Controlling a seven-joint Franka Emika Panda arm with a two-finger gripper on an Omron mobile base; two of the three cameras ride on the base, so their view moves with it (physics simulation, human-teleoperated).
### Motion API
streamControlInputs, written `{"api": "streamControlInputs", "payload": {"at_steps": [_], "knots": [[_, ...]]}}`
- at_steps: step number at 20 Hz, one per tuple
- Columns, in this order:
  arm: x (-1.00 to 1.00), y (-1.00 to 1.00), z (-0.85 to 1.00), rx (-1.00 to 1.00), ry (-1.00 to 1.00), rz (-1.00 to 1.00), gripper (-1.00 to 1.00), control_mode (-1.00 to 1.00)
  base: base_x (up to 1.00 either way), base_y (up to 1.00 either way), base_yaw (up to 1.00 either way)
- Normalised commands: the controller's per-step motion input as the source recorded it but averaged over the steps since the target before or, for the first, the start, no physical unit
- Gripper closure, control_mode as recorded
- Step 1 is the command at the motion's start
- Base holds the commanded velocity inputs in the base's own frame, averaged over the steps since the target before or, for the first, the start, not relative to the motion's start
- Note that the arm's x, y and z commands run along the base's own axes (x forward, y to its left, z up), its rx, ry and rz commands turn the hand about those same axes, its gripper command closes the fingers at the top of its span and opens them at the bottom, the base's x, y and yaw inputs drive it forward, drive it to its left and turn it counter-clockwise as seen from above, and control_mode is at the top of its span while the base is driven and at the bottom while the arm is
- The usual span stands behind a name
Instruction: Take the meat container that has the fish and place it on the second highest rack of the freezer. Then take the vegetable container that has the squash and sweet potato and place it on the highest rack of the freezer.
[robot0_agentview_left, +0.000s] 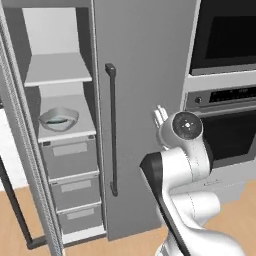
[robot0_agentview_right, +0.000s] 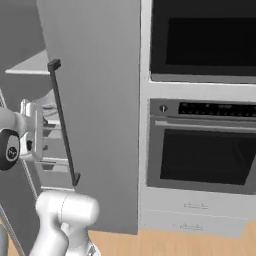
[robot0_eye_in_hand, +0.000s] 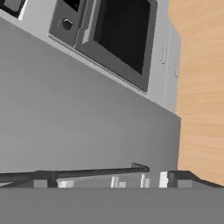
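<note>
The freezer (robot0_agentview_left: 62, 45) stands open at the left, with two pale shelves above three grey drawers. The meat container (robot0_agentview_left: 59, 119), a shallow light-grey tub with the small fish (robot0_agentview_left: 59, 120) in it, rests on the lower shelf. The highest rack (robot0_agentview_left: 57, 70) above it is bare. My gripper (robot0_agentview_left: 159, 113) hangs open and empty in front of the grey door panel (robot0_agentview_left: 145, 75), right of its dark bar handle (robot0_agentview_left: 112, 130). In the right base view the gripper (robot0_agentview_right: 49, 129) sits left of that handle (robot0_agentview_right: 62, 125). The vegetable container with the squash and sweet potato is out of view.
A black-windowed oven stack (robot0_agentview_left: 225, 95) fills the wall to the right. The freezer's swung-out door edge (robot0_agentview_left: 22, 125) runs down the far left. Wooden floor (robot0_agentview_left: 130, 242) lies below. The hand view looks at the grey panel (robot0_eye_in_hand: 78, 109), with the handle (robot0_eye_in_hand: 87, 173) low.
</note>
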Motion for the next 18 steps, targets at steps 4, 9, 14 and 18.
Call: {"api": "streamControlInputs", "payload": {"at_steps": [4, 9, 14, 18], "knots": [[0.00, 0.00, 0.00, 0.00, 0.00, 0.00, -1.00, 1.00, 0.49, -1.00, -0.44], [0.00, 0.00, 0.00, 0.00, 0.00, 0.00, -1.00, 1.00, 0.70, -1.00, -0.36], [0.00, 0.00, 0.00, 0.00, 0.00, 0.00, -1.00, 1.00, 0.94, -0.97, -0.29], [0.00, 0.00, 0.00, 0.00, 0.00, 0.00, -1.00, 1.00, 0.83, -0.97, -0.44]]}}
